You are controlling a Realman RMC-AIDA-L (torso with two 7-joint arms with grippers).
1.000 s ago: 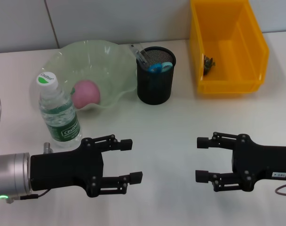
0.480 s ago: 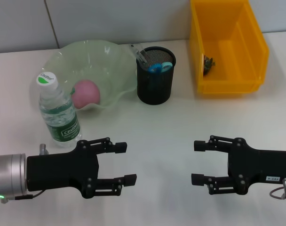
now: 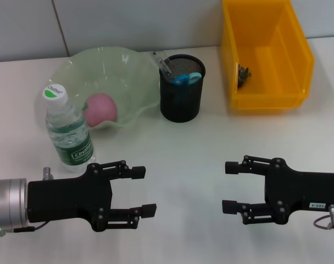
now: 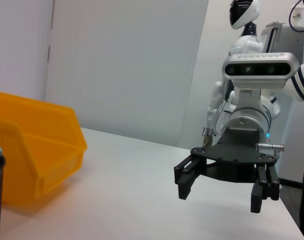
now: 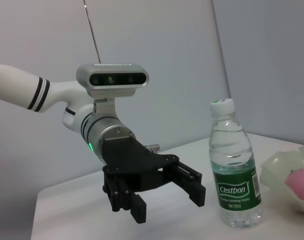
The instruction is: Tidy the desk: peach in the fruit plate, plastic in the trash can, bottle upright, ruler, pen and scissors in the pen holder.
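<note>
Both arms have barely moved since 1 s ago; nothing else on the desk has shifted. Left gripper [image 3: 145, 190] sits low in head view, just in front of the bottle [image 3: 69, 129], fingers spread wide, empty. Right gripper [image 3: 228, 187] has edged slightly left, well in front of the pen holder [image 3: 181, 88] and a bit to its right, fingers also spread, nothing between them. The two grippers face each other across bare tabletop [image 3: 189, 148], well apart.

Bottle stands upright w/ white cap on, green label facing the camera, to the front-left of the pen holder and just beside the front rim of the fruit plate [image 3: 123, 66]. Right wrist view confirms it: bottle [image 5: 236, 172] vertical on the table, left gripper [image 5: 167, 197] near it but not touching.

Peach [image 3: 100, 108] lies inside the fruit plate, a pale green wavy-edged bowl directly left of the pen holder, its rim touching or nearly touching the holder – can't tell which.

Pen holder is a black mesh cup; blue scissor handles [image 3: 183, 78] and a clear ruler end [image 3: 162, 61] poke out the top. Pen not distinguishable.

Trash can [image 3: 266, 52], a yellow bin, sits right of the pen holder w/ a small dark crumpled piece [image 3: 243, 74] inside near its left wall. Left wrist view shows the bin [image 4: 37, 150] and the right gripper [image 4: 222, 185] spread over the table.
</note>
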